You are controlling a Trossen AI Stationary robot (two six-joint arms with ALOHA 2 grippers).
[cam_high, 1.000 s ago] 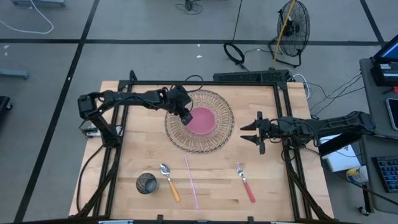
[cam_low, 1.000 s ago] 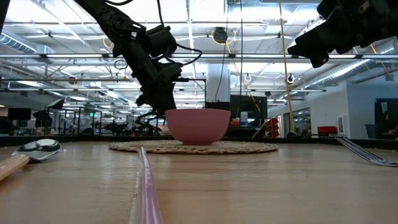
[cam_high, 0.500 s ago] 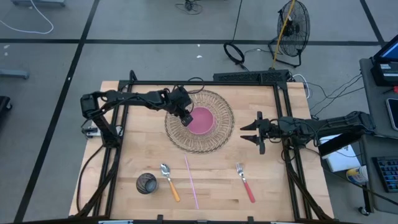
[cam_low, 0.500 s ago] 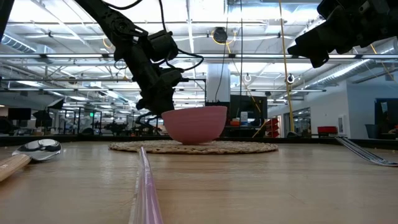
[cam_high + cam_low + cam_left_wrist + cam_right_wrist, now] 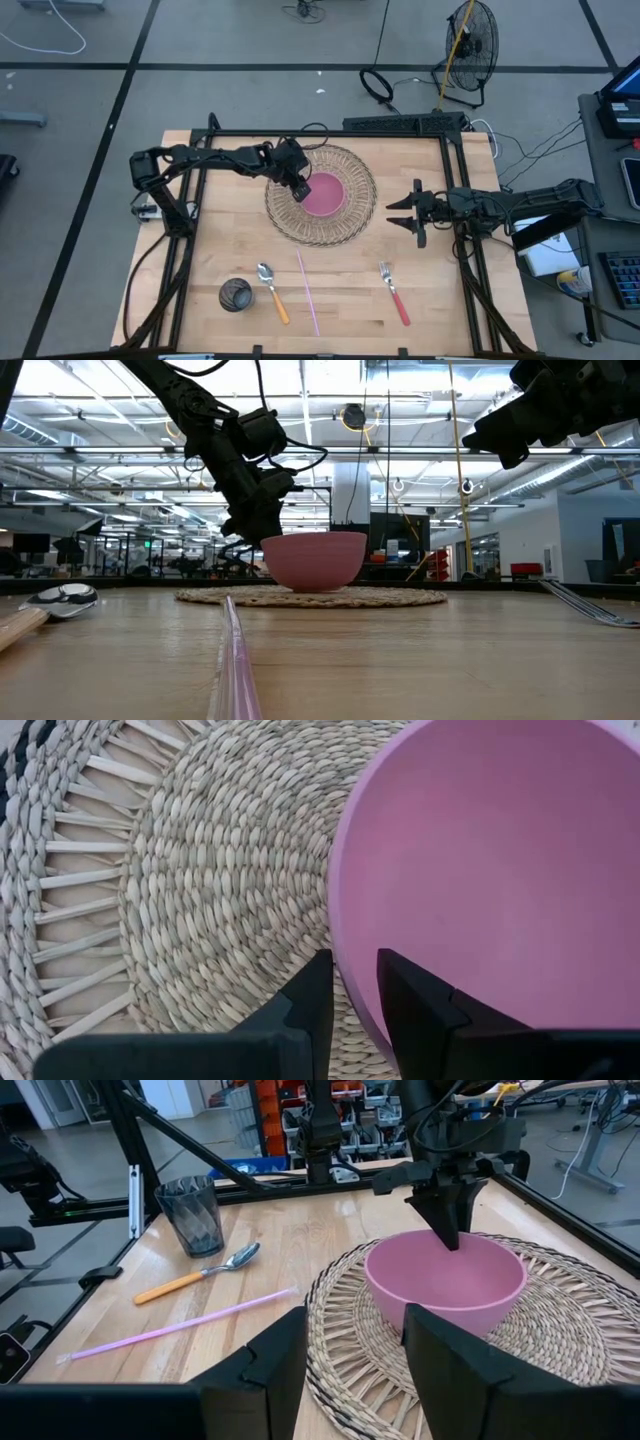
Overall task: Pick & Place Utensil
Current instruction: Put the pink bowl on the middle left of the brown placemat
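Note:
A pink bowl (image 5: pixel 327 194) sits on a round woven mat (image 5: pixel 345 225) in the middle of the table. My left gripper (image 5: pixel 301 186) is part open around the bowl's left rim. Near the front edge lie an orange-handled spoon (image 5: pixel 272 290), a pink straw (image 5: pixel 308 292) and a red-handled fork (image 5: pixel 393 293). My right gripper (image 5: pixel 400 212) hangs open above the table, right of the mat, with nothing between its fingers. My left gripper straddles the bowl's rim (image 5: pixel 345 935) on the bowl's left side, with one finger (image 5: pixel 405 988) inside the bowl and the other (image 5: pixel 315 988) outside, over the mat. The fingers slant down from the table's left. The bowl's base stays on the mat, its rim slightly tilted.
A dark glass cup (image 5: pixel 235 294) stands at the front left beside the spoon. A black frame (image 5: pixel 330 133) runs around the table's edges. Bare wood lies between the mat and the utensils.
My left gripper has tipped the bowl a little toward the table's left. The bowl's rim, level before, now sits slightly tilted, lower on the left side. Its base stays on the mat.

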